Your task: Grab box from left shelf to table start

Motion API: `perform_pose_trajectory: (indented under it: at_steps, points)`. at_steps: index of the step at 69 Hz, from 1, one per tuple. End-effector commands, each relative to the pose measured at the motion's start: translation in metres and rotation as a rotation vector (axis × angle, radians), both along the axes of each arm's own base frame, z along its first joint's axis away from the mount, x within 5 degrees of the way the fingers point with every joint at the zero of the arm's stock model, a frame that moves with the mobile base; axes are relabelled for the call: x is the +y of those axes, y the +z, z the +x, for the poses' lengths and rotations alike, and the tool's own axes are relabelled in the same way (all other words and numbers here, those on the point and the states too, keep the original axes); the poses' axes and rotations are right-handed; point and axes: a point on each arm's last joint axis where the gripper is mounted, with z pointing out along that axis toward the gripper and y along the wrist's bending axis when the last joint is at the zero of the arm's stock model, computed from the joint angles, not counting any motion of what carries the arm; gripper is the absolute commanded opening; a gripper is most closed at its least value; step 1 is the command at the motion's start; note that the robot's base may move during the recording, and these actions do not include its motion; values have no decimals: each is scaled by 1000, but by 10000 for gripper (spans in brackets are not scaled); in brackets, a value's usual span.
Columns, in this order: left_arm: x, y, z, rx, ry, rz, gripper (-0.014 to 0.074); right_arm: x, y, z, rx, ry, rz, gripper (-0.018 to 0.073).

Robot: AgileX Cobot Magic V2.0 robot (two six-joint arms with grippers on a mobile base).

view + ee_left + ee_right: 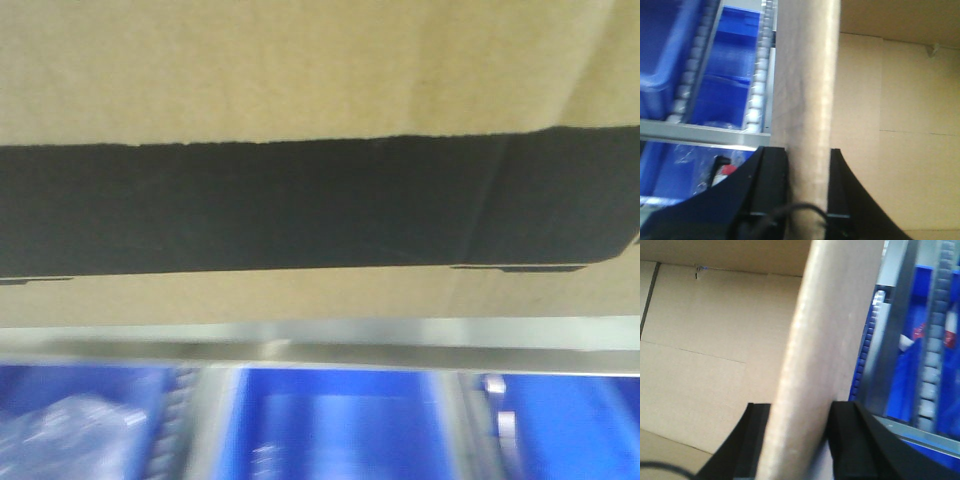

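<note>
Box (300,60) fills the front view just above the shelf rail (400,345), its black print cut off at both edges. Blurred blue bins (340,420) lie below. Left claw (805,160) and right claw (802,412) each clamp an upright box wall, with roller tracks (760,75) beside.

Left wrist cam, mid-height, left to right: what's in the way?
Blue bin → roller track → second blue bin → second roller track → box wall seen edge-on, pinched lower down by the left tool → the box's inner face.
</note>
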Motion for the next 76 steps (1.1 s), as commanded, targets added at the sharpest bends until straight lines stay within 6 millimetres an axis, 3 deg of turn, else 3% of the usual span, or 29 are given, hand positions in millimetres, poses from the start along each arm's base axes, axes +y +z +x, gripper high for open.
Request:
perform_pose_trajectory:
  at_steps: [1,76]
  points:
    - [-3,29,-1,-220,0,-125,-104,0,18,-1,-136,8,28,69]
    - [-3,29,-1,-220,0,-125,-104,0,18,-1,-136,8,28,69]
